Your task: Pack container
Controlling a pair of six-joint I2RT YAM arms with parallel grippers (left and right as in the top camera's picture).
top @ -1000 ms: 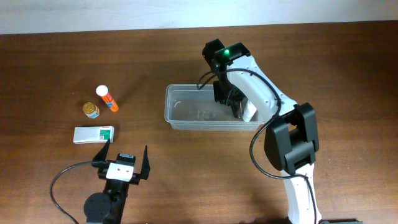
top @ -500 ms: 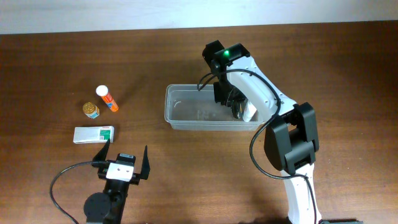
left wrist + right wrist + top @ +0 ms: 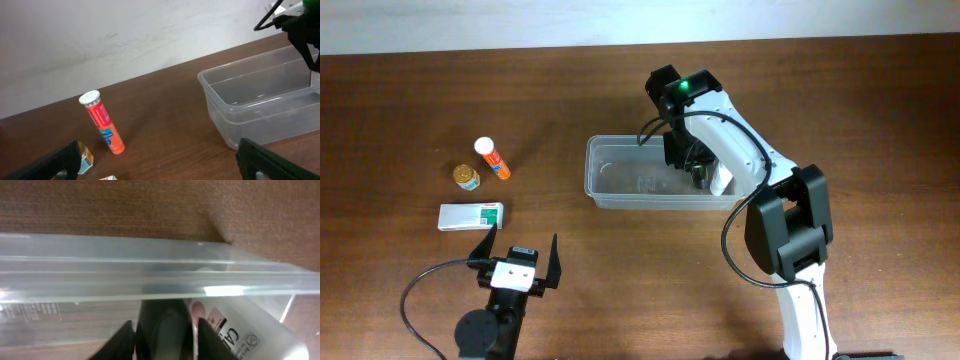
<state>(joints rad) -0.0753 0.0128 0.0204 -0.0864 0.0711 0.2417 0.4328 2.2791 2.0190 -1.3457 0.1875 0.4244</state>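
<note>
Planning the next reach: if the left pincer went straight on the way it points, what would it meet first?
Likely the box: its right end lies just ahead of the left pincer's left finger. Height is unclear, so it might pass over. The middle line looks free.

Container [image 3: 620, 141] sits mid-table [image 3: 400, 110], slightly toward the far edge. In its right end there's a bottle [image 3: 721, 183], with the right gripper [image 3: 699, 177] down inside just left of it. Over by the left edge: tube [image 3: 492, 158], jar [image 3: 467, 177] just beside it to the left, box [image 3: 470, 216] in front of both. Left gripper [image 3: 520, 250] is near the front edge, in front of the box.
</note>
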